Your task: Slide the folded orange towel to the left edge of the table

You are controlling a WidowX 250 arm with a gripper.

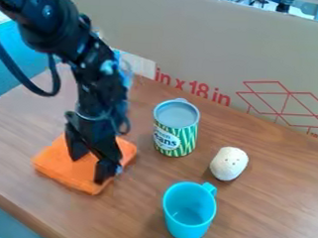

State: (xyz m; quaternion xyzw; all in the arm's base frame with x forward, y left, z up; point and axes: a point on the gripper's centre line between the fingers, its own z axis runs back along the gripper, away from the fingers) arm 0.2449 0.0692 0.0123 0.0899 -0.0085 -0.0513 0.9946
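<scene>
My gripper (88,169) hangs at the left of the table, low over a folded orange cloth (65,172), with its two fingers apart. Orange fabric shows between the fingers; whether they touch it I cannot tell. To the right of the arm stands a green-and-white striped can (176,141), upright. A white, egg-like object with small dark dots (229,164) lies further right. Nearer the front, a light blue cup (189,214) stands upright with its handle toward the back right.
A large cardboard panel (211,49) with red print stands along the back of the wooden table (263,210). The table's front left edge runs diagonally across the lower left, and a dark cable loops beside the arm.
</scene>
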